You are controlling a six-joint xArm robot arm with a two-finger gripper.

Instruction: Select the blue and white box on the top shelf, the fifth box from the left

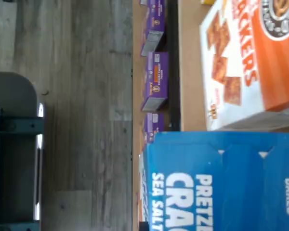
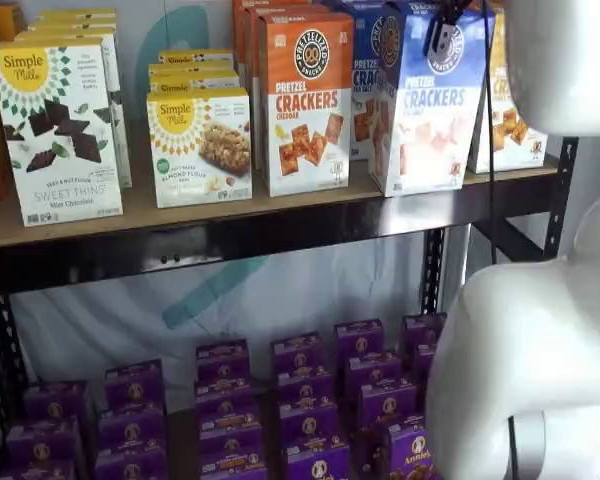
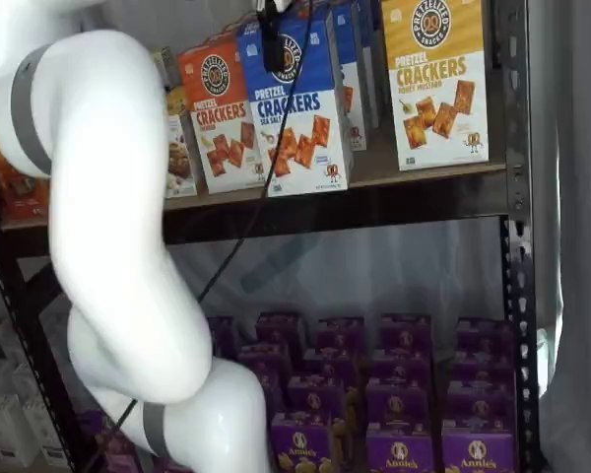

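A white robot arm (image 3: 108, 246) reaches up to the top shelf (image 2: 280, 225), where its gripper (image 3: 272, 39) shows only as dark fingers hanging at the upper front face of the blue box (image 3: 297, 108). In both shelf views the fingers lie flat against the carton front, a black cable (image 3: 266, 177) trailing down beside them; no gap and no clear clamp can be made out, so whether the tool is wide, narrow or gripping cannot be told. The blue box stands upright at the front edge of the top shelf, but in a shelf view (image 2: 425, 100) it looks slightly turned and set forward of its neighbours, probably because the arm is working on it. At its nine o'clock stands the orange box (image 2: 303, 100), just beside it; at its three o'clock, seen in a shelf view, the yellow box (image 3: 435, 79) sits a little apart. More blue cartons line up behind it. The target is a tall carton, blue across the top and white lower down, printed "Pretzel Crackers, Sea Salt", with a round pretzel logo and pictures of square brown crackers. The wrist view is turned sideways, its lower right taken up by the carton's blue top panel (image 1: 221, 183), very close, with the orange box (image 1: 250, 57) next to it and purple boxes (image 1: 155, 82) on the lower shelf beyond. The stiff, light carton should slide easily.
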